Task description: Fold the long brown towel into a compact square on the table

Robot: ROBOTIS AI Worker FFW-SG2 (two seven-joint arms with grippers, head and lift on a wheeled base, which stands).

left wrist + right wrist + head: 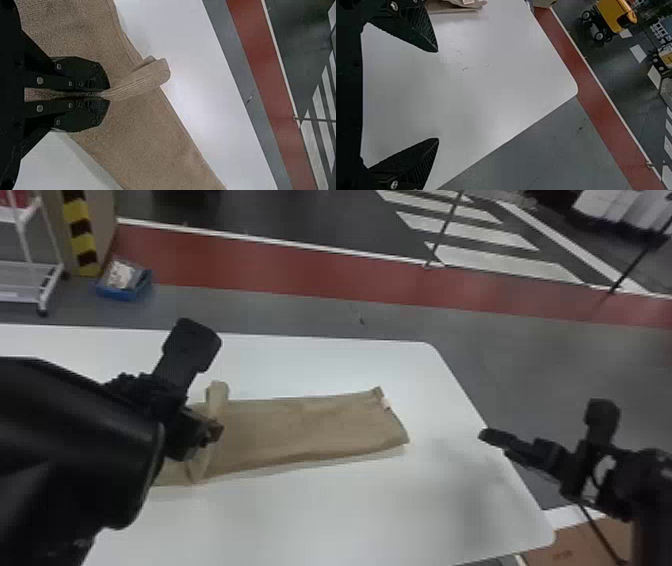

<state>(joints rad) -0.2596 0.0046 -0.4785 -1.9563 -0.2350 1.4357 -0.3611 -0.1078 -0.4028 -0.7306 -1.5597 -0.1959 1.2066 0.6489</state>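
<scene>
Near the front left, a fold of the brown towel [310, 425] is being pinched upright between the closed fingers of the left gripper [212, 433]. On the right, the right gripper [537, 455] is being held wide open, with nothing gripped. Beneath the fold, the towel's long strip is being supported by the white table [350, 500]. Beyond, the grey floor [310, 307] is being crossed by a red band [280, 270].

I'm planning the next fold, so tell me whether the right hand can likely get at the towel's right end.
Probably yes. The right hand is open, off the right end of the towel, and nothing seems to stand between them; the left hand pinches the towel farther left.
</scene>
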